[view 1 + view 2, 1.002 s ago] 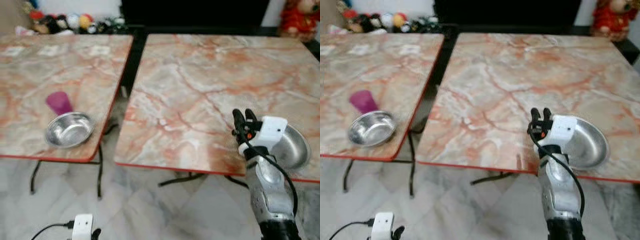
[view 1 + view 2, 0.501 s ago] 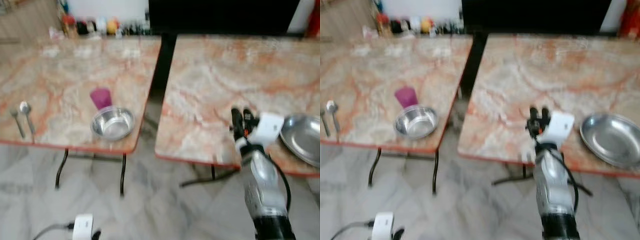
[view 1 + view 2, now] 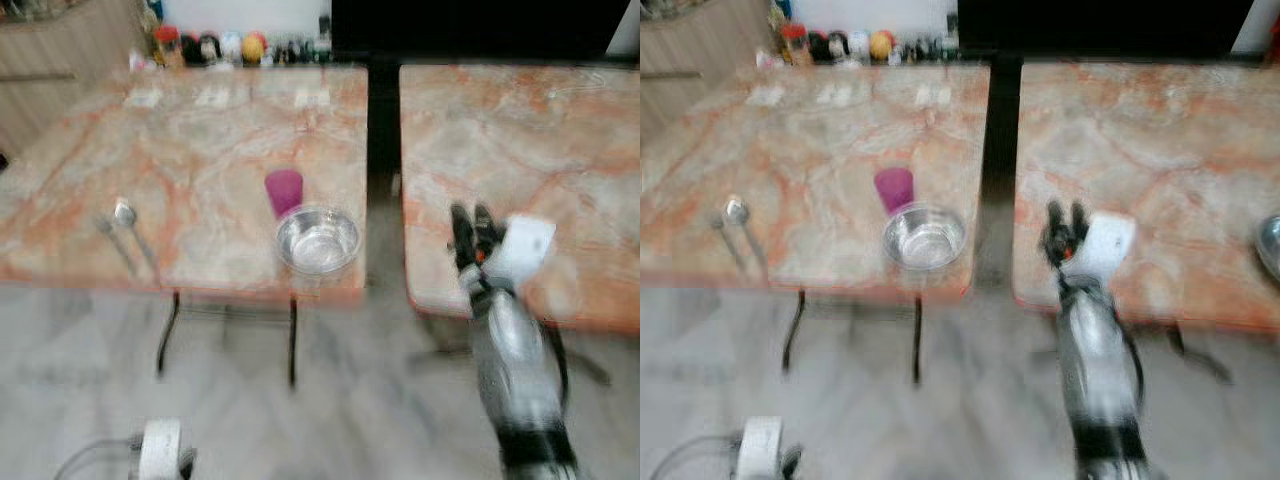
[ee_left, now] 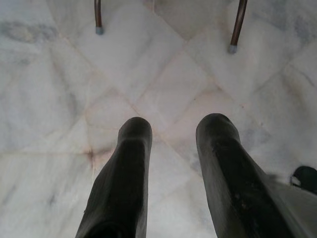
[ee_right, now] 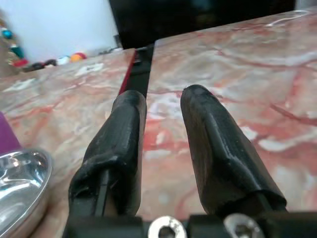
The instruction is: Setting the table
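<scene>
Both grippers' jaws stand slightly parted, empty; right gripper [image 3: 473, 222] hovers beside the round steel bowl [image 3: 317, 241], purple plastic cup [image 3: 284, 191] touching behind.

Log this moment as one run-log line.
right gripper: open, empty, raised by table gap | left gripper: open, over floor | steel bowl, purple cup, spoon: left table | view: blurred
</scene>
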Controlling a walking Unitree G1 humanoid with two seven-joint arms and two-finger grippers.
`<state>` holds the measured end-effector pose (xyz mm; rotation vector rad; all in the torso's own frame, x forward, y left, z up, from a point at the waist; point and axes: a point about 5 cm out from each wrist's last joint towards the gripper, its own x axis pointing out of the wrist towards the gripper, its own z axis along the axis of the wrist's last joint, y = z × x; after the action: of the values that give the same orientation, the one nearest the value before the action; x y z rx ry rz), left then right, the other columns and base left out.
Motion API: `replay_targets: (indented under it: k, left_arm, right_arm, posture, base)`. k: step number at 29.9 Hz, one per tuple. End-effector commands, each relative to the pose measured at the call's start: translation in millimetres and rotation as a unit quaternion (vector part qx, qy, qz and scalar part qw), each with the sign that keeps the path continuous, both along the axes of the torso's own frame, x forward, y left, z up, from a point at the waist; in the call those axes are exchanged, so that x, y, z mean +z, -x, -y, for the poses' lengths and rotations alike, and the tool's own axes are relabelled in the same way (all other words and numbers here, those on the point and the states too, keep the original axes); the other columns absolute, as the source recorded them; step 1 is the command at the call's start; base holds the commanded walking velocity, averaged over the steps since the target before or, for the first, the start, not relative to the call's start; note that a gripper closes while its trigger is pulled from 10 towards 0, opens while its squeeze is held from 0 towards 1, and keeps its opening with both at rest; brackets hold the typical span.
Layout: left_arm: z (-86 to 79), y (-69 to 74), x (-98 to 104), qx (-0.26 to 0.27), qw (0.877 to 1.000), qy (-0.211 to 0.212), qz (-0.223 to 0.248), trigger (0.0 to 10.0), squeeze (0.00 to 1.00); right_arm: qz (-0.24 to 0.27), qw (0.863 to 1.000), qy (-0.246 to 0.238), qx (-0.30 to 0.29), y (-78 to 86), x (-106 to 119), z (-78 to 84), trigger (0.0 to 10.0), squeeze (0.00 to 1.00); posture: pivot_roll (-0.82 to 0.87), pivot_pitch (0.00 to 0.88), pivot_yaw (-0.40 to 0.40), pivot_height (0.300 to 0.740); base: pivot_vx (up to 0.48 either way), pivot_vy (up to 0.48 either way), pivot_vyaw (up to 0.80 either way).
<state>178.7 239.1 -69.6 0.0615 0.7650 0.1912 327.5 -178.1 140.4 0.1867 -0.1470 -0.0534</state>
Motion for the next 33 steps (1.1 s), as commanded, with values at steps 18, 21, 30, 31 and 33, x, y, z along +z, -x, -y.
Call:
replay_targets:
  k: [18,21,30,31,33]
  left_arm:
    - [0.3,-0.1,1.0,-0.004,1.000,0.006,0.010,10.0,0.00]
    - [0.6,-0.4,1.1,-0.004,1.000,0.007,0.012,10.0,0.00]
    - [0.3,0.2,1.0,-0.005,1.000,0.007,0.012,10.0,0.00]
    - [0.3,0.2,1.0,-0.005,1.000,0.007,0.011,10.0,0.00]
    - [0.3,0.2,1.0,-0.006,1.000,0.007,0.012,10.0,0.00]
  right_arm:
    - [-0.005,1.000,-0.016,-0.002,-5.3,-0.7,-2.9,10.0,0.00]
    - [-0.005,1.000,-0.016,0.000,-5.0,-1.2,-3.4,10.0,0.00]
    - [-0.008,1.000,-0.015,0.010,-4.9,-2.7,-5.8,10.0,0.00]
    - [-0.008,1.000,-0.016,0.012,-4.9,-2.8,-6.1,10.0,0.00]
    - [-0.009,1.000,-0.016,0.015,-4.9,-3.1,-7.2,10.0,0.00]
  posture:
    - [-0.07,0.052,0.014,0.740]
    - [-0.07,0.050,0.013,0.740]
    - [-0.07,0.054,0.014,0.740]
    - [-0.07,0.054,0.014,0.740]
    - [-0.07,0.055,0.015,0.740]
  base:
    - [0.000,0.000,0.00]
    - [0.000,0.000,0.00]
    - [0.000,0.000,0.00]
    - [0.000,0.000,0.00]
    - [0.000,0.000,0.00]
